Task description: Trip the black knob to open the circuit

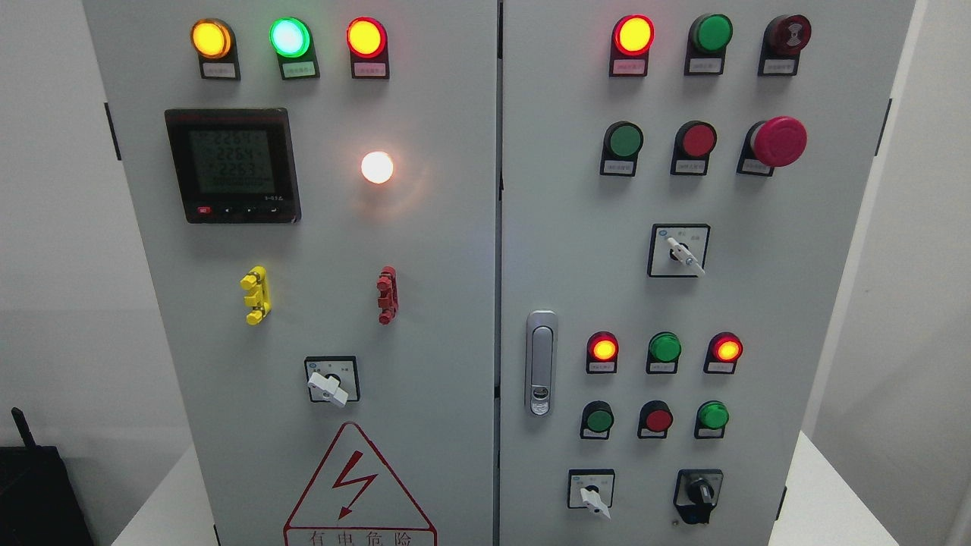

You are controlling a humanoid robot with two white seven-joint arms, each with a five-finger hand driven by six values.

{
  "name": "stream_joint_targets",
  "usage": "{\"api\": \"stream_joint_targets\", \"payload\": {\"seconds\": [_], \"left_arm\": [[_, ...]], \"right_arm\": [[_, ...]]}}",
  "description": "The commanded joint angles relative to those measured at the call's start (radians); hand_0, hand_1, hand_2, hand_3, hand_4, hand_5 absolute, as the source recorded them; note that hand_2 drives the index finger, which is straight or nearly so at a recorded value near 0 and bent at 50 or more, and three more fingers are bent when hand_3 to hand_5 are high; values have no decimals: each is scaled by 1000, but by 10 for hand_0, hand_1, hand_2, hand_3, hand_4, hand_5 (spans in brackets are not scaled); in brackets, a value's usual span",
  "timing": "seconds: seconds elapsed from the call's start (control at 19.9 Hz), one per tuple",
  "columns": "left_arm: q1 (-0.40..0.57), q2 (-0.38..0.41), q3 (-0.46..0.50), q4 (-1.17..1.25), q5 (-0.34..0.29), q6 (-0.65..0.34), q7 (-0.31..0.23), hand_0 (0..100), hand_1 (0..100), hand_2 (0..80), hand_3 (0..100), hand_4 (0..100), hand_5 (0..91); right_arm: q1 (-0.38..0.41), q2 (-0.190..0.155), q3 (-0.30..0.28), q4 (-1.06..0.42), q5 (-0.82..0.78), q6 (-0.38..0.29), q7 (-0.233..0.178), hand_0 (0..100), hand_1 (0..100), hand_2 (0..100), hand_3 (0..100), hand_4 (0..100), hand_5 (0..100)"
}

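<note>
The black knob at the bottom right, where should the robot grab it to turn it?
Pinch the raised black bar across the middle of the black knob, fingers on its two flat sides. Come straight at the cabinet door from the front, since the knob sticks out toward the camera and the bar stands roughly upright.

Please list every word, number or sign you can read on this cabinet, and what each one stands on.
"有电危险": under the lightning bolt on the red warning triangle.
"2264", "2264", "2263", roughly, since the digits are dim: on the meter display.
Small tags under the lamps and buttons, such as this tag: too small to read.
</note>
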Motion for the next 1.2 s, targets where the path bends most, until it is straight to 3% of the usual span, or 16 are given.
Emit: {"api": "stream_joint_targets", "payload": {"seconds": [0.0,0.25,0.4,0.5,0.8,0.95,1.1,1.15], "left_arm": [[0,-1,1,1,2,1,0,120,389,0,0,0,0],[0,-1,1,1,2,0,0,120,389,0,0,0,0],[0,-1,1,1,2,1,0,120,389,0,0,0,0],[0,-1,1,1,2,1,0,120,389,0,0,0,0],[0,-1,1,1,2,1,0,120,389,0,0,0,0],[0,-1,1,1,2,1,0,120,389,0,0,0,0],[-2,-1,1,1,2,1,0,120,389,0,0,0,0],[0,-1,1,1,2,0,0,120,389,0,0,0,0]], "right_arm": [[21,2,4,-76,-5,-12,-13,205,497,0,472,363,48],[43,2,5,-170,-7,-61,-28,283,546,0,695,528,156],[43,2,21,-189,-7,-150,-99,288,592,0,841,615,255],[46,2,25,-215,-7,-179,-114,289,631,0,872,673,334],[91,2,16,-365,-7,-185,-134,256,704,0,977,832,567],[117,2,19,-422,-7,-233,-136,205,739,0,999,857,608],[133,2,16,-483,-7,-245,-153,354,777,0,1000,863,626],[140,4,15,-503,-7,-247,-153,494,843,0,1000,864,642]]}}
